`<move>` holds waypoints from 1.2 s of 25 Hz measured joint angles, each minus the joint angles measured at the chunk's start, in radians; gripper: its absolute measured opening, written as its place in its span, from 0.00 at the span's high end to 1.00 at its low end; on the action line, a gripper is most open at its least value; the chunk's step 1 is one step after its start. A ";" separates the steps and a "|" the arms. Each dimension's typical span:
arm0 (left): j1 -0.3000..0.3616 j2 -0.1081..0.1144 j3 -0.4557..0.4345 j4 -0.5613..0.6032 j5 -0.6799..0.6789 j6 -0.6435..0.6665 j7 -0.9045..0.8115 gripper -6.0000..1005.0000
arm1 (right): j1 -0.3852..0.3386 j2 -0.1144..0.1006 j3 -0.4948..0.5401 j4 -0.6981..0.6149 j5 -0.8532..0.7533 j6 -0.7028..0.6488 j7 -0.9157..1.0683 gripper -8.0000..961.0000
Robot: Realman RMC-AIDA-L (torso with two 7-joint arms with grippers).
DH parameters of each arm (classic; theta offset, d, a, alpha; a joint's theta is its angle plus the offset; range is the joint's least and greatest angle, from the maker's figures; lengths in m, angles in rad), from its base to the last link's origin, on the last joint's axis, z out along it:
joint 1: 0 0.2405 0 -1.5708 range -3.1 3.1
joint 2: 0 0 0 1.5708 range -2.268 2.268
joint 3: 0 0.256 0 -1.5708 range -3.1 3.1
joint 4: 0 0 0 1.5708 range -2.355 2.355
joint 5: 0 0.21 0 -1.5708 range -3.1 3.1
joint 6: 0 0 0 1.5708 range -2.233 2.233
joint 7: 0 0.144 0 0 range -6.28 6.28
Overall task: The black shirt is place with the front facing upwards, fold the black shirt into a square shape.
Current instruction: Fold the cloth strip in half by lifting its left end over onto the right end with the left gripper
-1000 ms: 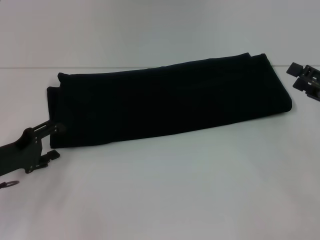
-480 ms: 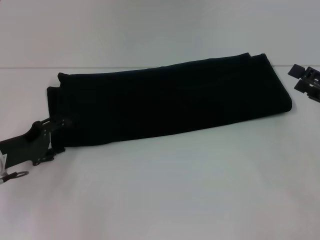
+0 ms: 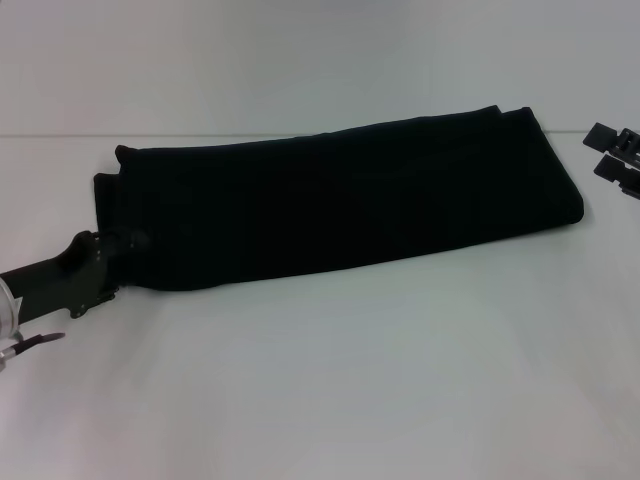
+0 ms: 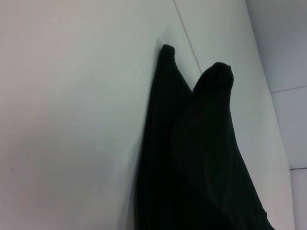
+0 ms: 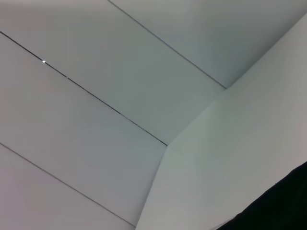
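On the white table (image 3: 330, 380), the black shirt (image 3: 340, 200) lies folded into a long band; either tool's state unclear.

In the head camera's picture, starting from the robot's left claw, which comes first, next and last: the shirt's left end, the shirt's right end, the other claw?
1. The black shirt's left end: right at the left gripper, which touches or nearly touches it at the table's left.
2. The shirt's right end: across the long folded strip.
3. The right gripper: farthest, beyond that end, at the picture's right edge.
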 joint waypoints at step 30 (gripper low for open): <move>0.092 -0.005 -0.040 0.096 -0.018 0.146 0.055 0.97 | -0.011 0.000 0.030 0.010 0.000 -0.031 0.000 0.11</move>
